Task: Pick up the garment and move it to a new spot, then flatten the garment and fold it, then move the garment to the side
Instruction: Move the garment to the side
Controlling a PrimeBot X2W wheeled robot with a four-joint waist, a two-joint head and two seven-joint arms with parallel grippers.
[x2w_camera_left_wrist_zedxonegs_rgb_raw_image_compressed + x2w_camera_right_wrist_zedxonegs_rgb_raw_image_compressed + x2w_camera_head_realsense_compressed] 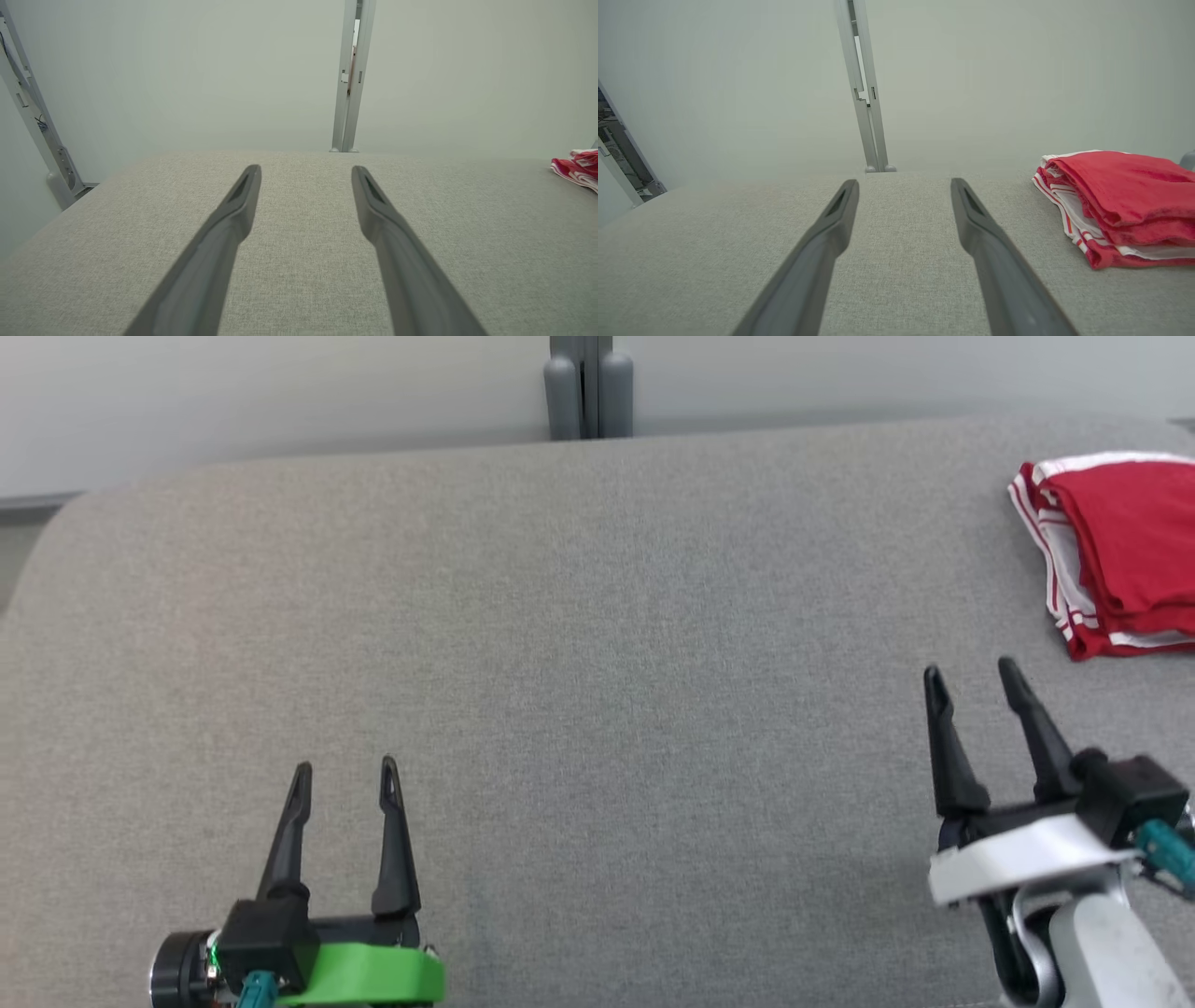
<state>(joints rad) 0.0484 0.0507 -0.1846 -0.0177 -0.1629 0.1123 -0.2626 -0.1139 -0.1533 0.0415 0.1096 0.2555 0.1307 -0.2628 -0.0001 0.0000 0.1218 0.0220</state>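
Note:
A red garment (1125, 546) with white stripes lies folded in a stack at the far right of the grey table (597, 663); it also shows in the right wrist view (1120, 200) and at the edge of the left wrist view (577, 168). My right gripper (971, 677) stands open at the lower right, a short way in front of and to the left of the garment, holding nothing. My left gripper (345, 775) stands open at the lower left, far from the garment, with nothing between its fingers.
A pale wall runs behind the table, with a grey post (588, 387) at the middle of the far edge. A metal frame leg (42, 135) stands past the table's left corner. The picture's right edge cuts the garment off in the head view.

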